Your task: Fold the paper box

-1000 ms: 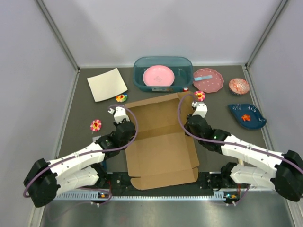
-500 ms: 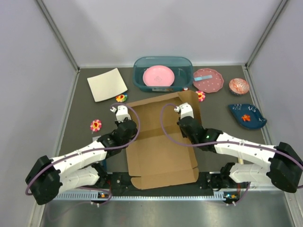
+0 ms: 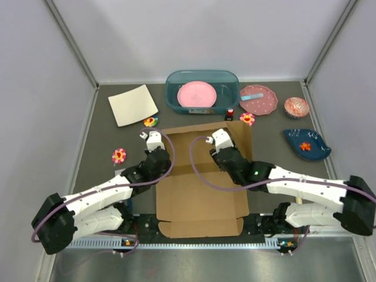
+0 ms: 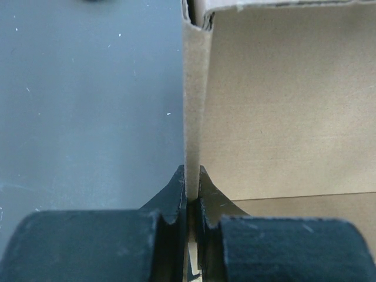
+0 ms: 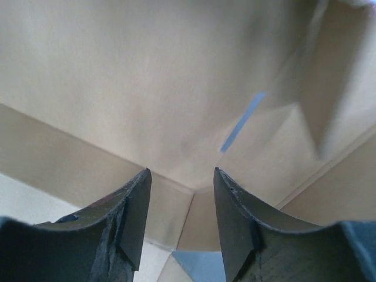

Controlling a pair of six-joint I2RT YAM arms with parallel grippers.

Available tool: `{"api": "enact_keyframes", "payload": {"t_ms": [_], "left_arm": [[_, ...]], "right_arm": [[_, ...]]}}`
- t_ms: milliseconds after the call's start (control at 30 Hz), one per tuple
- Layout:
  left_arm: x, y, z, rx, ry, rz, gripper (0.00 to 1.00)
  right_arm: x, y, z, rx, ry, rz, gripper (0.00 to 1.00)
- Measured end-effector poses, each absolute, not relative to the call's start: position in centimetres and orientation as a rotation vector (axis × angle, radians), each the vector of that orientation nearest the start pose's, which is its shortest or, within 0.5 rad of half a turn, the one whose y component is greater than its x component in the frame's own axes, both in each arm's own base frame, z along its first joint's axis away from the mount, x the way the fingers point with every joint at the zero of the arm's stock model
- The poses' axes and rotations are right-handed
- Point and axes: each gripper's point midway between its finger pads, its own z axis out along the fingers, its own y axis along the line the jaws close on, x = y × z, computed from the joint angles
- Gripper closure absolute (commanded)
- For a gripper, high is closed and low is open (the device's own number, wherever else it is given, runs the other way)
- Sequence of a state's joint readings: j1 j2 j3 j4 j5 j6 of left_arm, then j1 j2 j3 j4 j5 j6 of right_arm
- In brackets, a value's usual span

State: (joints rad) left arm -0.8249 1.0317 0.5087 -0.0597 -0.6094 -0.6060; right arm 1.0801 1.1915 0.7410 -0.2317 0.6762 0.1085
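Paper box (image 3: 200, 197) centre of bench (image 3: 94, 135), between arms. Left gripper (image 4: 192, 179) pinched on upright left side flap; right gripper (image 5: 180, 179) spread, over far panel. Cardboard likely light, stiff, springy at creases; take flap edges near folds.

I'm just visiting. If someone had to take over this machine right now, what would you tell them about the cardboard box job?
The left gripper is shut on the left side flap of the cardboard box, holding it upright.
The right gripper is open and grips nothing; it is over the inside of the box, near the far panel.
The box lies between the two grippers, its base flat.
Done: left flap stood up.
Left: the remaining sides, the front flaps and closing.
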Motion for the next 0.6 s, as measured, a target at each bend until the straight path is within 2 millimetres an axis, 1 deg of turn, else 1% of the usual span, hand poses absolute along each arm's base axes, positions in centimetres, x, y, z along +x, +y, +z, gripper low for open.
{"api": "enact_keyframes", "payload": {"t_ms": [67,200,267,300,333,400,433,467,533,600], "left_arm": [[26.4,-16.8,11.5,-0.119,2.040,-0.246,1.00],[26.3,-16.9,11.9,-0.120,2.032,-0.267,1.00],[26.4,-16.8,12.2,-0.126,2.026,-0.275,1.00],[26.4,-16.8,12.2,-0.128,2.024,-0.281,1.00],[26.3,-16.7,12.2,-0.131,2.025,-0.289,1.00],[26.3,-16.5,12.1,-0.136,2.026,-0.298,1.00],[26.2,-16.3,12.1,-0.139,2.026,-0.306,1.00],[26.1,-16.2,12.0,-0.141,2.025,-0.317,1.00],[25.9,-15.9,12.0,-0.144,2.020,-0.339,1.00],[25.6,-15.8,12.2,-0.146,2.007,-0.372,1.00]], "right_arm": [[24.0,22.2,16.6,-0.597,1.934,-0.001,0.43],[24.0,21.4,23.1,-0.445,1.822,0.123,0.38],[23.9,20.1,26.3,-0.349,1.763,0.198,0.38],[23.9,19.3,27.4,-0.308,1.743,0.218,0.38],[24.2,18.0,28.8,-0.235,1.720,0.245,0.39],[24.7,15.3,30.4,-0.115,1.684,0.253,0.40],[24.7,14.2,31.1,-0.062,1.665,0.260,0.41],[24.7,12.5,32.0,0.012,1.639,0.266,0.42],[24.4,10.7,33.2,0.102,1.599,0.284,0.43],[24.1,9.3,34.1,0.179,1.563,0.309,0.44]]}}
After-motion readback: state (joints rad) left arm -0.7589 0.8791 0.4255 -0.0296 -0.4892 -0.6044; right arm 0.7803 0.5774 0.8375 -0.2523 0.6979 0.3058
